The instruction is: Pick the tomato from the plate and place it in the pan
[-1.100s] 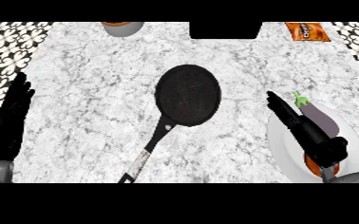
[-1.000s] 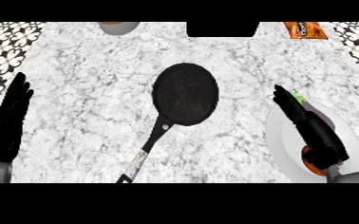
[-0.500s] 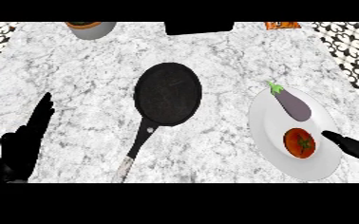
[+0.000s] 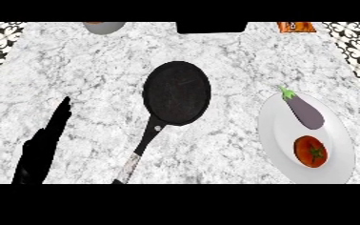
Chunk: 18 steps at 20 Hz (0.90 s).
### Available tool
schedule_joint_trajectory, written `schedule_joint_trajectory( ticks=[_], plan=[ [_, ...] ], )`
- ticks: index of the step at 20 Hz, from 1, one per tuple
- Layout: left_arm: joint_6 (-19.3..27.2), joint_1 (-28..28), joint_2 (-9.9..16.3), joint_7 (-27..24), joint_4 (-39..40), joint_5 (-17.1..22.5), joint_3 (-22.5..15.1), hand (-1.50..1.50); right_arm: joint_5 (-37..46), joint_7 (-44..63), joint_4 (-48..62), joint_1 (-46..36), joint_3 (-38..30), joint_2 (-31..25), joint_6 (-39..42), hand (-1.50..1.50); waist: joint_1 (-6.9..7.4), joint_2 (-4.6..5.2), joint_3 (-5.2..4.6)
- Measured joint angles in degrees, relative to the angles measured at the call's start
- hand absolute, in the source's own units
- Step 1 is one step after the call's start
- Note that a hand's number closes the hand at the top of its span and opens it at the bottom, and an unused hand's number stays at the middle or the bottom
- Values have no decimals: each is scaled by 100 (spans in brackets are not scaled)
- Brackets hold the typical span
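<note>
Tomato [image 4: 311, 151] on the white plate [image 4: 275, 124], pan [image 4: 176, 92] bare at the middle of the marble tabletop [image 4: 84, 76].
The left robot hand [image 4: 41, 145] rests low at the left with straight fingers pressed together, holding nothing; the pan lies to its right, handle toward the lower edge; well beyond, the plate carries an eggplant [image 4: 304, 108] just above the tomato, its lower rim cut off; a grey bowl [image 4: 104, 26], a dark block [image 4: 211, 26] and an orange packet [image 4: 295, 26] show only partly at the far edge; the right robot hand is out of sight.

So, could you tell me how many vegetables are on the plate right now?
2: the eggplant on the far half of the plate, the tomato on the near half.
</note>
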Motion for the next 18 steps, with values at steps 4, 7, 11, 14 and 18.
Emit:
schedule_joint_trajectory(
  ticks=[4, 7, 11, 14, 18],
  plan=[
    [-29, -117, -117, -8, 69, -104, -61, 0, 101, 636, -629, 256, -29, -531, 411, -150, 104, 15, 1],
    [-155, -251, -122, -28, 208, -85, 27, 0, 103, 1098, -1019, 256, -13, -817, 745, -150, 153, 22, 3],
    [-179, -250, -250, -37, 228, -206, -25, 0, 191, 2014, -1539, 54, 44, -1127, 985, -150, 204, 25, 6],
    [-250, -287, -287, -30, 260, -238, 22, 0, 187, 2748, -1674, -298, 123, -1340, 1180, -150, 238, 30, 6],
    [-335, -267, -346, -41, 269, -281, 87, 0, 325, 3566, -1760, -801, 485, -1409, 1378, -150, 269, 33, 9]
  ],
)
